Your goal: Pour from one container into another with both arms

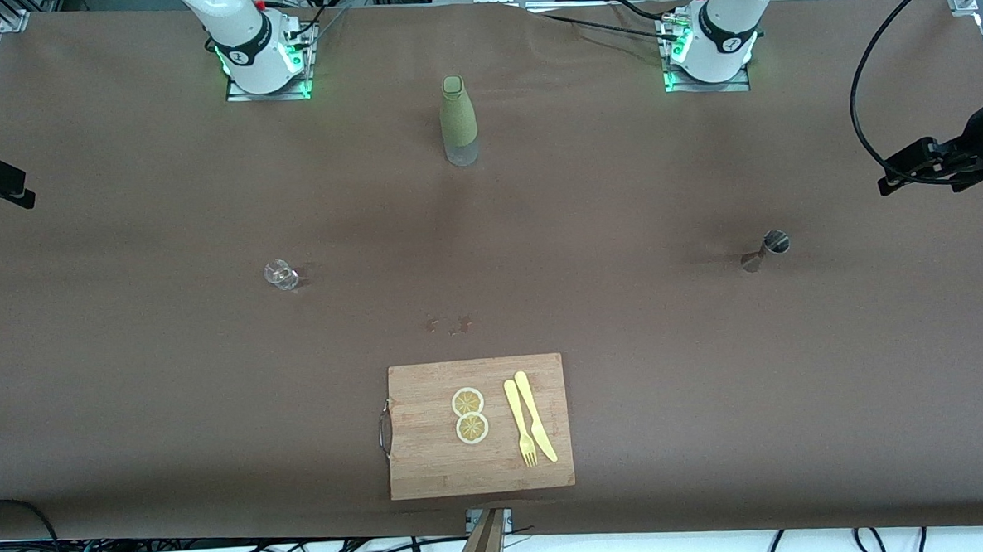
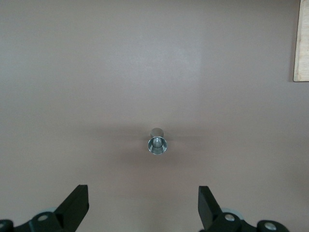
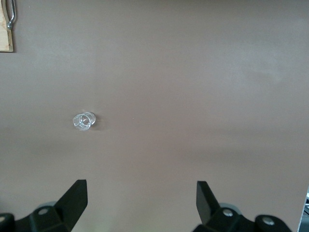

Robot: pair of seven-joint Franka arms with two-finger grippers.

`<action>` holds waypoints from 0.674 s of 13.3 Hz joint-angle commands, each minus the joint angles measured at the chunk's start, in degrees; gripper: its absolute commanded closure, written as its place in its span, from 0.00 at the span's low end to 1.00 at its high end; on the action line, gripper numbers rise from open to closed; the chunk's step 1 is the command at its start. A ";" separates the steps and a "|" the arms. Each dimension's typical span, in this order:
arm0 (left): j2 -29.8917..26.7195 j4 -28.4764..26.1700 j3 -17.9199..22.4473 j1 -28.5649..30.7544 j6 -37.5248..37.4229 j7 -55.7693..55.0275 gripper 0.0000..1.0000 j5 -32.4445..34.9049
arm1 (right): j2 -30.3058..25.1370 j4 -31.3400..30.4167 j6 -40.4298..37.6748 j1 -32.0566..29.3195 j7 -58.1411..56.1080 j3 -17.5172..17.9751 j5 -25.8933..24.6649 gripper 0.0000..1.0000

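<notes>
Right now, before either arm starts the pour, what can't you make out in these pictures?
- Bottle, front view: contents hidden by its green sleeve.
- Metal jigger: whether it holds liquid; too small in the front view, only its shiny inside in the left wrist view.
- Small glass: fill level; too small and transparent in both views.
- Cutting board: cut off by the edge in both wrist views.

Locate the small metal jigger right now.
The small steel jigger stands upright on the brown table, toward the left arm's end, nearer the front camera than the green sleeved bottle; the left wrist view shows it too.
</notes>
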 commanded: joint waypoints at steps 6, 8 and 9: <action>0.01 0.54 -0.11 0.68 -1.54 1.63 0.00 -1.49 | 0.13 0.81 -0.66 -0.22 0.02 0.08 0.71 0.00; 0.01 0.54 -0.11 0.68 -1.99 1.54 0.00 -1.49 | 0.13 0.81 -0.66 -0.22 -0.06 0.08 0.71 0.00; 0.01 0.62 -0.11 0.68 -1.99 1.54 0.00 -1.49 | 0.13 0.81 -0.66 -0.22 -0.06 0.08 0.80 0.00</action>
